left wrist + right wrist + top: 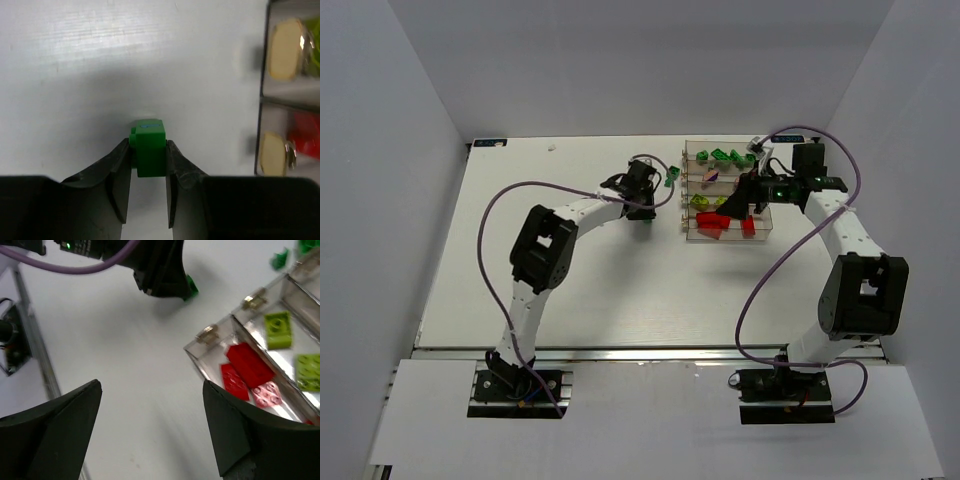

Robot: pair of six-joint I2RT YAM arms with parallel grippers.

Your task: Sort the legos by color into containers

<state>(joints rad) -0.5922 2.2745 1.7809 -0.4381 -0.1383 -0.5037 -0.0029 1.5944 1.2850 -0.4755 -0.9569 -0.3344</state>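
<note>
Legos, tiny plastic bricks, lie partly sorted by colour, and one small green plastic brick is pinched in the left gripper.
The left gripper's two dark fingers press against both sides of the green brick, low over the white table and just left of the containers, four clear plastic bins joined side by side. From far to near, the bins hold green, purple, yellow-green and red pieces. The right gripper hangs above the nearest bin, its jaws spread wide with nothing between them. Flat red bricks lie in that bin. Two loose green bricks lie on the table beside the bins' far end.
</note>
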